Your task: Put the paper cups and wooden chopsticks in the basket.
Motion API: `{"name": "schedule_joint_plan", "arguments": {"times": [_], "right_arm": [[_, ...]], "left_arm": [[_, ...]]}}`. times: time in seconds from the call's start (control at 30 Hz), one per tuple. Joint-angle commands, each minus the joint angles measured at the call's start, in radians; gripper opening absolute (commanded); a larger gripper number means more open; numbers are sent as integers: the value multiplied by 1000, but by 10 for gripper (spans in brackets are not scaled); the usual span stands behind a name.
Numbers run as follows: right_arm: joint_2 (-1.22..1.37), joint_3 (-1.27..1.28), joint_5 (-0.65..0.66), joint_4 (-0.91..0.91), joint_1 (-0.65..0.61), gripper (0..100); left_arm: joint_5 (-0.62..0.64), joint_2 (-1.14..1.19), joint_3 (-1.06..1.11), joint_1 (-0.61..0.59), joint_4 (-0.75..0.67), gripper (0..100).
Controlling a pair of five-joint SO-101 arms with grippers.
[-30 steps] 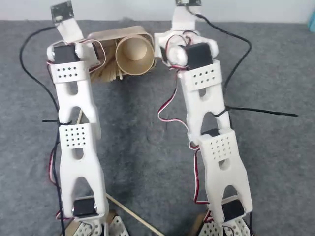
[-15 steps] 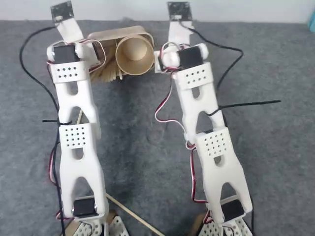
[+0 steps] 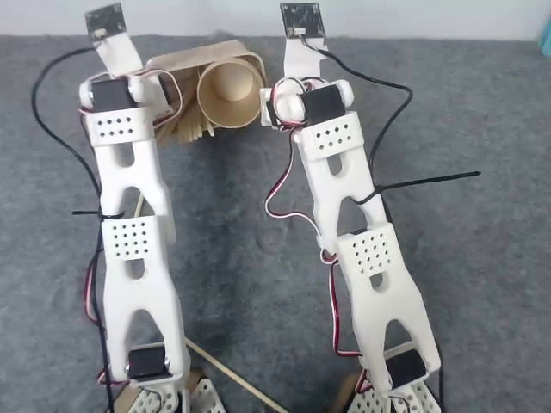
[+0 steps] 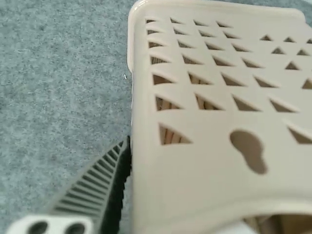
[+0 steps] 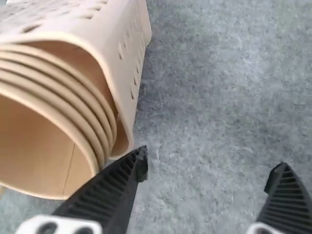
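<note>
Right arm (image 3: 344, 185) outstretched — pincer (image 5: 210, 170) agape.

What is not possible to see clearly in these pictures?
High view: the left arm covers most of the wooden chopsticks at the basket; their number is unclear.
High view: the lower edge cuts off a loose chopstick.
Left wrist view: the basket wall hides its inside.
Right wrist view: the edge cuts the paper cups.

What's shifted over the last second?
The right arm swung sideways toward the cups; its pincer is open beside them. The cups and basket nudged slightly toward the left arm. Nothing was taken hold of or let go. The left arm and the chopstick by the bases stayed put.
</note>
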Motion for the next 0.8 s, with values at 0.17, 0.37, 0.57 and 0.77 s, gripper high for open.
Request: {"name": "schedule_joint_plan", "arguments": {"times": [0.17,0.37,0.57,0.77], "right_arm": [[-127,-38,15,-31,7,384],[-228,-38,17,71,35,384],[-260,-37,17,117,-18,384],[-243,-37,37,102,-47,384]], "left_arm": [[0,-5,-12,-2,-5,13],[0,-5,-12,0,-5,13],[0,-5,-12,0,-5,13],[0,-5,-12,-5,-5,13]]}}
